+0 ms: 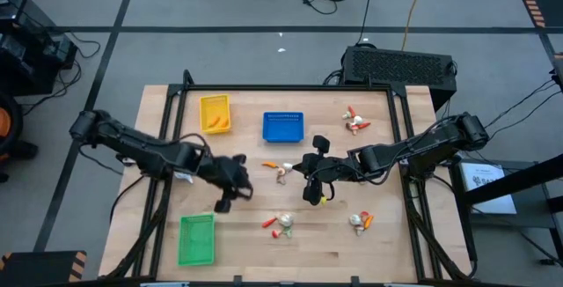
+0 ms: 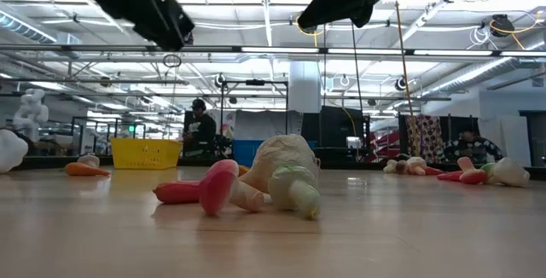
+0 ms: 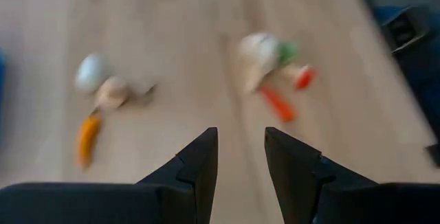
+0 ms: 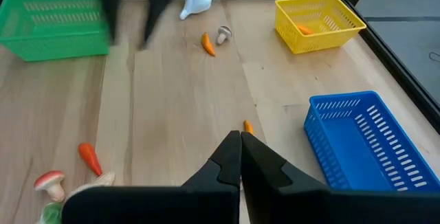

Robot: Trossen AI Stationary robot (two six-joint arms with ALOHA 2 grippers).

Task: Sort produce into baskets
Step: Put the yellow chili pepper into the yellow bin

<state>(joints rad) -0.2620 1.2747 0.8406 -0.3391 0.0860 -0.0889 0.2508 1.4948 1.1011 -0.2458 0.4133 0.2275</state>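
Observation:
Small toy produce lies on the wooden table in loose groups: a carrot and a mushroom piece [image 1: 280,172] at the middle, a carrot, garlic bulb and mushroom [image 1: 281,224] toward the near edge, and others [image 1: 361,221], [image 1: 355,121]. The yellow basket [image 1: 215,114], with carrots in it, and the blue basket [image 1: 282,127] stand at the far side; the green basket [image 1: 196,239] stands near left. My left gripper [image 3: 240,152] hangs open above the table [image 1: 242,181] with nothing between its fingers. My right gripper [image 4: 240,148] is shut, in the air at the table's middle [image 1: 306,171]. My right gripper has its fingers shut, and a small orange bit [image 4: 247,126] shows just past their tips. I cannot tell whether they touch it or whether it lies on the table beyond.
The two grippers hang close to each other over the middle of the table, both well above the wood in the low view [image 2: 141,5], [image 2: 345,1]. A black box [image 1: 400,65] stands past the far edge. People show in the room behind.

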